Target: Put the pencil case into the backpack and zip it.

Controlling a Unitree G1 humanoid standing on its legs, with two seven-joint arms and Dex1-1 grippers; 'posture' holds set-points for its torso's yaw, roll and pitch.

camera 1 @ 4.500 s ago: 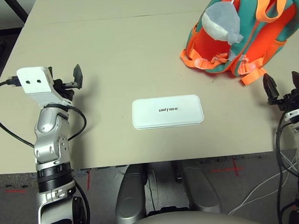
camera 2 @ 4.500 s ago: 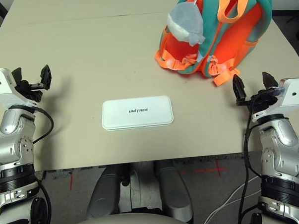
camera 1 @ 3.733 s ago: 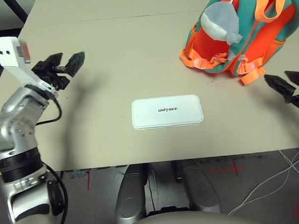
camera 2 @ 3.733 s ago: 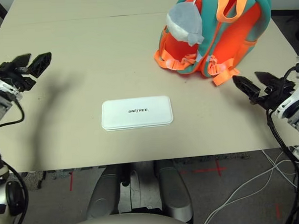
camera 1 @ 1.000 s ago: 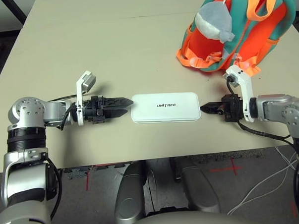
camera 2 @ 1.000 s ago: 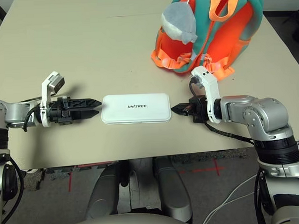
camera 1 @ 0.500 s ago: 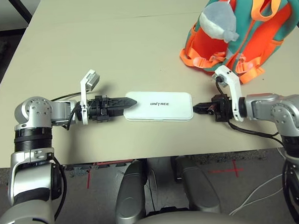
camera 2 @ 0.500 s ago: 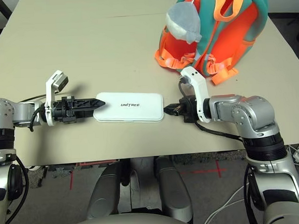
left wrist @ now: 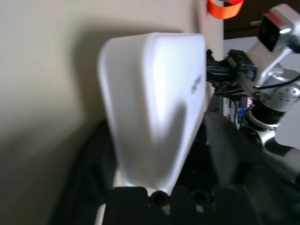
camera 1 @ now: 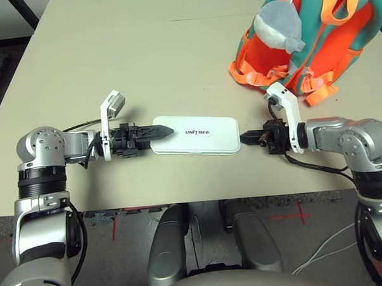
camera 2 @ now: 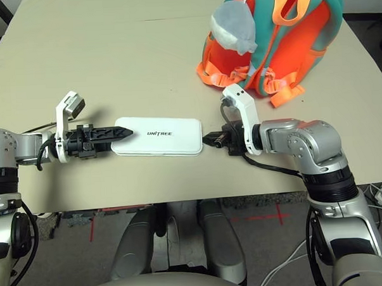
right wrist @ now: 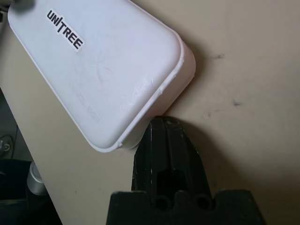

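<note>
The left tool (camera 1: 164,131) has its fingers around the left end of the pencil case (camera 1: 196,134), one above and one below. The right tool (camera 1: 246,138), fingers pressed together, touches the case's right end. The case lies flat on the bench (camera 1: 143,69), with the backpack (camera 1: 313,36) standing beyond its right end.

Beige table (camera 1: 142,50), dark grey floor (camera 1: 107,260)

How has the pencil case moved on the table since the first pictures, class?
Yes. The pencil case has slid toward the robot's left, farther from the backpack, which stayed put.
</note>
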